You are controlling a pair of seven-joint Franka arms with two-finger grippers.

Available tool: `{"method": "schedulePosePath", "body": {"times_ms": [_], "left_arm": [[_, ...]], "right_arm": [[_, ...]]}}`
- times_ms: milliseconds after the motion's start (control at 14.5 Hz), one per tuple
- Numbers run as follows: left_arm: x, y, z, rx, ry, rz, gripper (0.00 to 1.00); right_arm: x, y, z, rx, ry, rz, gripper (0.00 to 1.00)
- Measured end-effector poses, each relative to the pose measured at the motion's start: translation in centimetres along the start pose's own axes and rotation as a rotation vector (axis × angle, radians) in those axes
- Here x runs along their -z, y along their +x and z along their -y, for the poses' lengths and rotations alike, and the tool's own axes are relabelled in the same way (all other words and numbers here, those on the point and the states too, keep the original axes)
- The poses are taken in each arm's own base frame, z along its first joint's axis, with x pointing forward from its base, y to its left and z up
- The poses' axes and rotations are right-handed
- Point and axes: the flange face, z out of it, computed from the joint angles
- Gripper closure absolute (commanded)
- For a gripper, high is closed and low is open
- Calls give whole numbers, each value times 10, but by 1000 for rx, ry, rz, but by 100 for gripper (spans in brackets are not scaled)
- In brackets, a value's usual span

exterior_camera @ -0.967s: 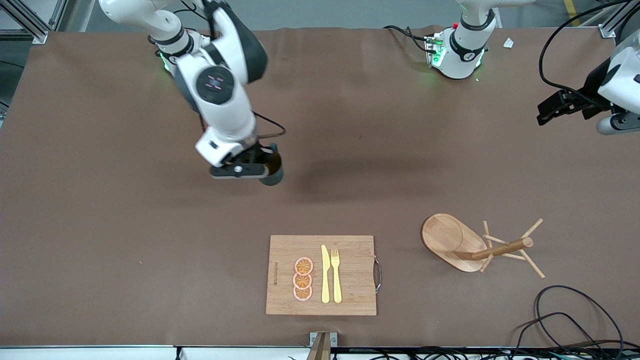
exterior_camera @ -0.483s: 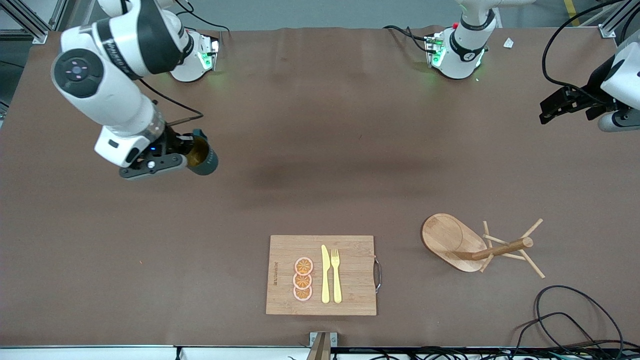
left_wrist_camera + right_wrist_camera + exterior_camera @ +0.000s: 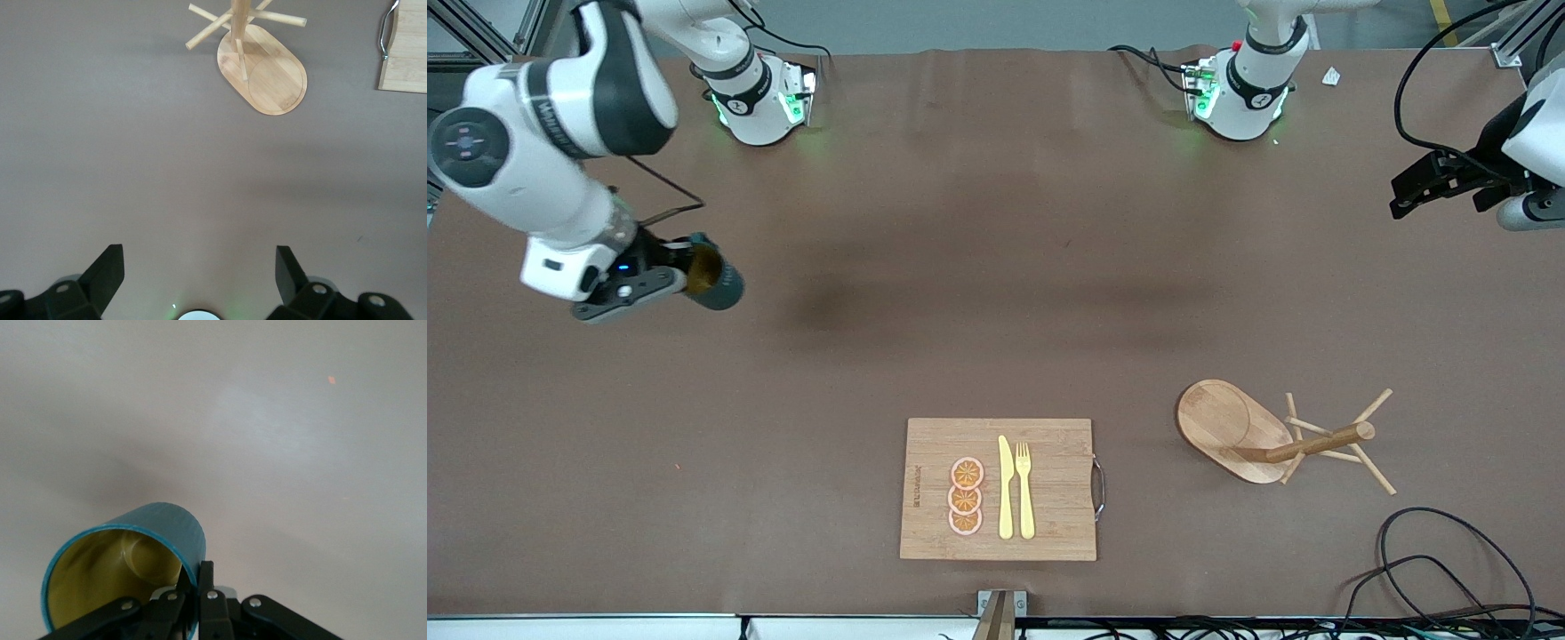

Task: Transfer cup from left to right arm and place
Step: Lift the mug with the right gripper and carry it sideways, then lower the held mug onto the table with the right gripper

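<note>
The brown tabletop [image 3: 996, 267] carries everything. Both arm bases stand along its edge farthest from the front camera.

The right arm reaches out to its own end of the tabletop. The right gripper [image 3: 660, 277] is up in the air over the bare brown surface there. Its fingers [image 3: 205, 603] are closed on the rim of the cup [image 3: 713, 277], one inside and one outside. The cup is teal outside and yellowish inside, and it hangs tilted on its side, with the mouth toward the gripper.

The left arm waits over its own end of the tabletop. The left gripper [image 3: 1421, 187] has its fingers [image 3: 107, 273] wide apart and holds nothing.

A bamboo cutting board [image 3: 1049, 489] with a metal handle lies at the edge nearest the front camera, about at its middle. On the board lie three orange slices [image 3: 966, 497] in a row, and beside them a yellow knife [image 3: 1006, 487] and a yellow fork [image 3: 1024, 489].

A wooden peg rack [image 3: 1280, 436] stands on an oval base near the board, toward the left arm's end.
</note>
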Motion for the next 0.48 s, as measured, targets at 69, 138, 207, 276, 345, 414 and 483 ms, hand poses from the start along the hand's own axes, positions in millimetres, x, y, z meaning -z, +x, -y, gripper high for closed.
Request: {"method": "schedulePosePath", "body": {"times_ms": [69,138,207,276,345,414,483], "left_arm": [[0,-1,0,-1,0,3,0],[1,-1,0,-1,1,6,0],[2,-2,-1,-2,1,6,0],[2,-2,-1,-2,1,6,0],[3,-2,-1,-2,1,5,0],[3,-2,-1,-2,1,5,0],[3,-2,0,-1,1,5,0]], "right_arm": [[-6,-15,-29,29,-4,-12,100],[-13,-30,-53,53,-9,-24,100],[-21,-44,-71,76,-15,-35,100],[-29,-53,-82,101,-23,-44,100],[-36,-58,-87,130,-30,-52,100],[-42,-61,-89,166,-34,-57,100],[-46,-62,-88,210,-37,-57,100]]}}
